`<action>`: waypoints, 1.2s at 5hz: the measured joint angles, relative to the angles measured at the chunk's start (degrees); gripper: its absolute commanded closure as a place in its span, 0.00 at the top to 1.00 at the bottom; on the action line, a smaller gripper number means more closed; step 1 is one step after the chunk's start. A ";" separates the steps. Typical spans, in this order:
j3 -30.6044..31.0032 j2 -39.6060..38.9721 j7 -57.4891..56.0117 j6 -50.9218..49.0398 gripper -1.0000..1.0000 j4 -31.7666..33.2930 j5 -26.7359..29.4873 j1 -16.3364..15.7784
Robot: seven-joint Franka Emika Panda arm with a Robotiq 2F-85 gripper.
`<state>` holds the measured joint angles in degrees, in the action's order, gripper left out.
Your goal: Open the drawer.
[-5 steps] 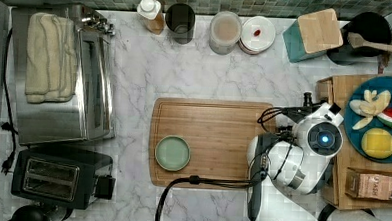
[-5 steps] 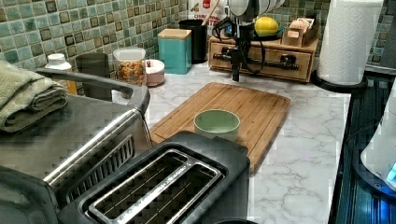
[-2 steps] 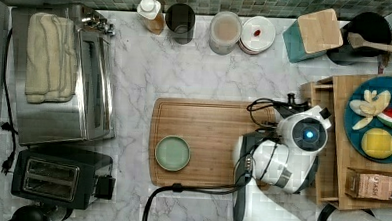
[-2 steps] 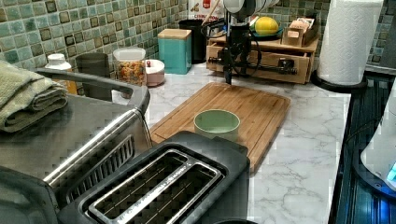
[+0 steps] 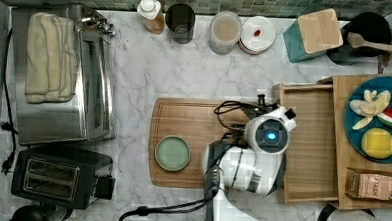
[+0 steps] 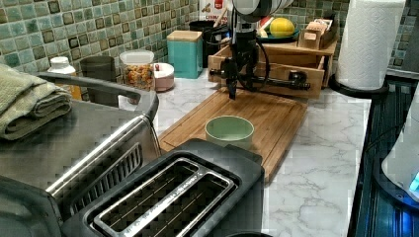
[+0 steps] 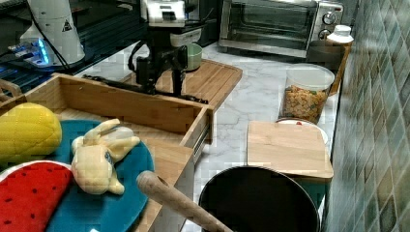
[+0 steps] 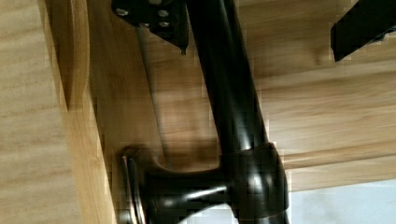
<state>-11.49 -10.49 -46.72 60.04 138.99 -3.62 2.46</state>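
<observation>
A marble kitchen counter is being shown from above, from both sides and from the robot's wrist. The drawer (image 5: 310, 140) is standing pulled well out of its low bamboo cabinet (image 5: 365, 193) at the top view's right, its plain wooden inside lying open to view. Its front edge is reaching over the right end of the cutting board (image 5: 193, 125) in the top view.

The gripper (image 7: 163, 72) is being held upright at the drawer's front — in the right view its two dark fingers (image 7: 143, 72) are hanging down on either side of the long black bar handle (image 6: 269, 80). In the wrist view the bar (image 8: 224, 88) is seen running between the fingertips, one finger close beside it and the other set apart, so the pincer is parted around the handle rather than clamped on it.

A green bowl (image 5: 172, 153) is sitting on the cutting board, well apart from the drawer. A blue plate (image 5: 378, 121) with toy fruit is resting on top of the cabinet. A toaster (image 5: 56, 177) and a toaster oven (image 5: 60, 79) are standing at the top view's left — a folded towel (image 5: 50, 56) is lying on the oven.
</observation>
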 measured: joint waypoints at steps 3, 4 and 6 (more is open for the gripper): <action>3.96 1.78 1.26 -2.18 1.00 0.78 9.84 -0.24; 4.61 2.13 1.26 -2.24 1.00 0.90 12.87 1.04; 4.74 2.42 1.23 -2.63 1.00 0.90 12.63 1.05</action>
<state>-6.75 -8.07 -45.49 57.41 139.88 9.02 3.50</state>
